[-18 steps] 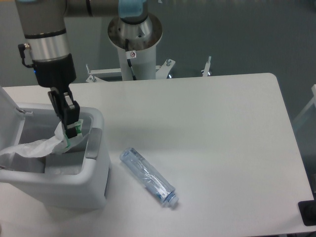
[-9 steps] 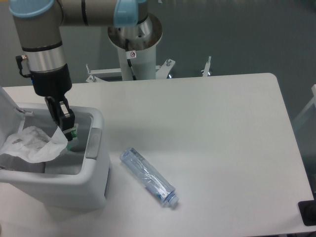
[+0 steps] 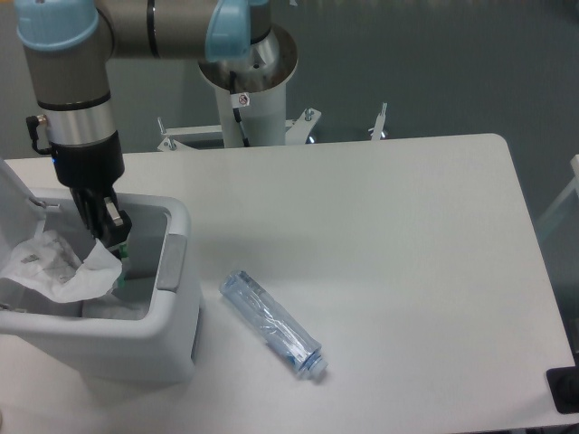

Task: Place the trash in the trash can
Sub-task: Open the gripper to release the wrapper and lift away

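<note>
The white trash can (image 3: 176,321) stands at the table's left front with its lid (image 3: 14,190) swung up. Inside its opening hangs the crumpled clear-white wrapper (image 3: 59,268), with my gripper (image 3: 110,237) shut on its right corner, lowered just below the rim. The crushed bluish bottle (image 3: 272,324) lies on its side on the table, to the right of the bin and well apart from the gripper.
The arm's white pedestal (image 3: 247,99) rises behind the table's back edge. A grey tab (image 3: 171,261) sits on the bin's right rim. A dark object (image 3: 564,389) shows at the lower right corner past the table (image 3: 389,235).
The gripper has moved left and deeper into the bin, carrying the wrapper with it. The wrapper has bunched up toward the left side. The bottle has not moved.
</note>
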Controlling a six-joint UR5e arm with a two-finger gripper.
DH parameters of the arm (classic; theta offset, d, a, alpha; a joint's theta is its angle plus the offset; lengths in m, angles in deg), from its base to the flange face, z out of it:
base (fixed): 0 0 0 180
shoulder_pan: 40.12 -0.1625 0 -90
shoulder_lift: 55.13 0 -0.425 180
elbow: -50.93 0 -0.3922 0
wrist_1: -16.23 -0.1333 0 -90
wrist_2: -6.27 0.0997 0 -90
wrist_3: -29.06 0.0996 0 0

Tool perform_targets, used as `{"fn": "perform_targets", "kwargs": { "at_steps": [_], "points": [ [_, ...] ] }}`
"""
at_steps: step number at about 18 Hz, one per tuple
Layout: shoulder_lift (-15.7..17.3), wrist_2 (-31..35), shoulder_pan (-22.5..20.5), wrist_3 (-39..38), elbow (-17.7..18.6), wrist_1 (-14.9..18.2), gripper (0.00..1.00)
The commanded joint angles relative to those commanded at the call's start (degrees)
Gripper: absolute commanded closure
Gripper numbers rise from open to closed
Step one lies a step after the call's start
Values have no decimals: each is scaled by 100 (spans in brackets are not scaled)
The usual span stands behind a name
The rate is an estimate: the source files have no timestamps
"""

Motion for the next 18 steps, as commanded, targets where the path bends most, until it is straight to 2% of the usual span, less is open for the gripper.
{"fn": "perform_targets", "kwargs": {
  "at_steps": [1,2,3,11,18],
  "points": [
    [9,0,-17,-62,0,-9,32],
    [27,43,-18,-71,0,-44,5],
    [88,61,-26,-88,-9,-53,1],
    [527,122,-167,-379,105,-18,0],
    [651,141,-325,-510,185,-35,0]
  ]
}}
